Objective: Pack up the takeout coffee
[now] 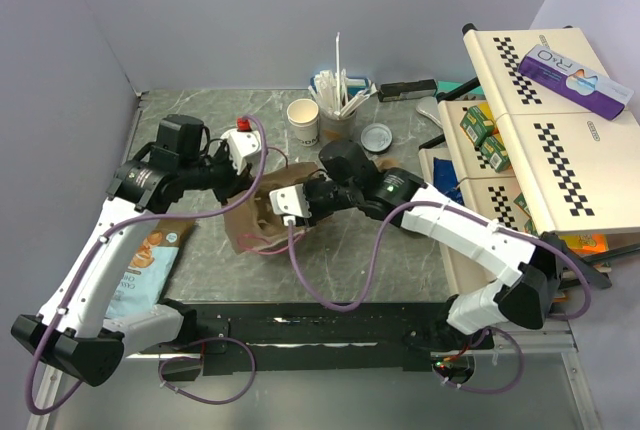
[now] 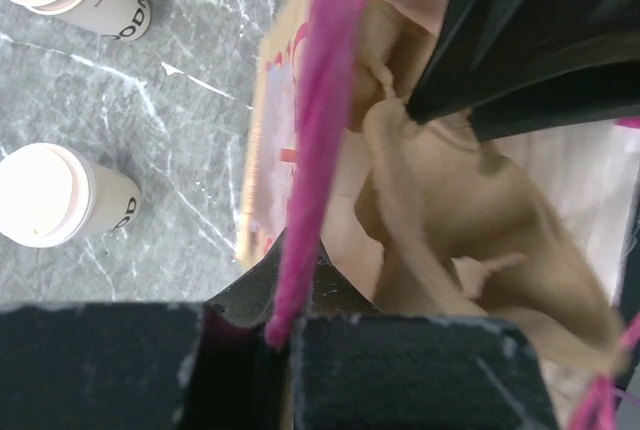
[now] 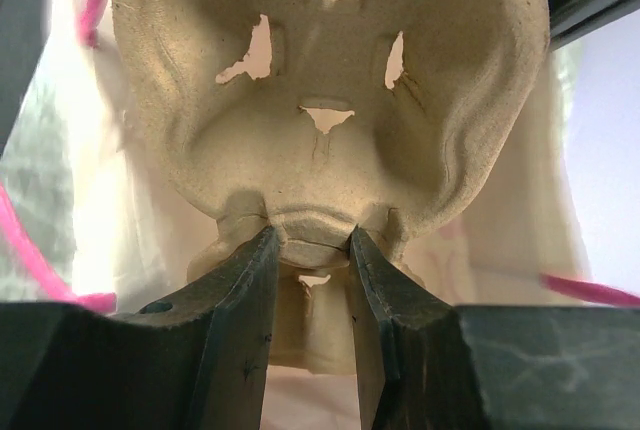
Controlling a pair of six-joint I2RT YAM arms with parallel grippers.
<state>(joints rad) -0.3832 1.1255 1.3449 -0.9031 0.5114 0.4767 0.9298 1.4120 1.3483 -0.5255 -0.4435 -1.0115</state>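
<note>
Right gripper (image 3: 312,240) clamps tray (image 3: 330,100) in bag (image 1: 243,222); left gripper (image 2: 285,335) pinches pink handle (image 2: 325,120). Cup (image 1: 303,120) upright, 12 o'clock of right; left probably nearer.

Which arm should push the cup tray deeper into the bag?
Right: the right gripper pinches the cardboard cup tray inside the paper bag; the left gripper seems busy holding the bag's edge.

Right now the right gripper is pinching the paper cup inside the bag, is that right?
No. The right gripper is pinching the brown cardboard tray inside the bag, not the paper cup, as the right wrist view shows. The paper cup stands outside the bag.
</note>
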